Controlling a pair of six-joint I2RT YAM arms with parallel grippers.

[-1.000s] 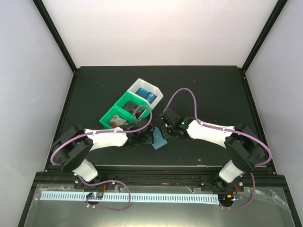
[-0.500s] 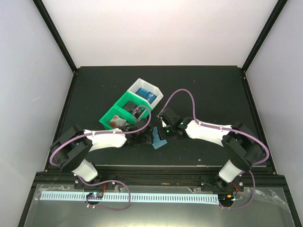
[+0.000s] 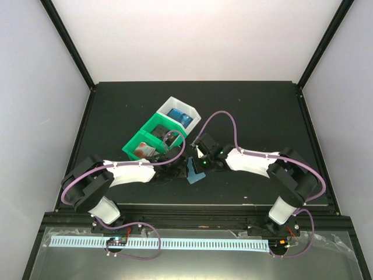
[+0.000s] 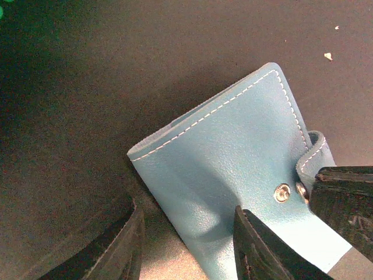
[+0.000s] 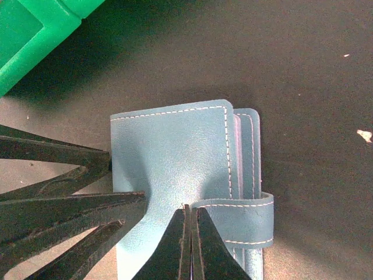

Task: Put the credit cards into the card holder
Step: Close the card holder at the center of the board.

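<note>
The teal card holder (image 3: 195, 172) lies folded on the black table between both arms. In the left wrist view the card holder (image 4: 233, 151) has its snap tab (image 4: 315, 153) unfastened and curled up. My left gripper (image 4: 185, 210) is open, one finger on the table beside the holder's folded edge, the other over its cover. My right gripper (image 5: 187, 211) is shut, its tips against the end of the snap tab (image 5: 245, 219); whether they pinch it does not show. Credit cards sit in the bins: red-and-white ones (image 3: 143, 151) and blue ones (image 3: 179, 118).
Two joined green bins (image 3: 152, 135) and a white bin (image 3: 192, 111) stand just behind the left gripper. A corner of the green bin (image 5: 29, 35) is close to the holder in the right wrist view. The left arm's fingers (image 5: 70, 216) crowd the holder's left edge.
My right gripper has moved left and a little to the front, onto the card holder's tab. The left jaws have narrowed around the holder's edge.
</note>
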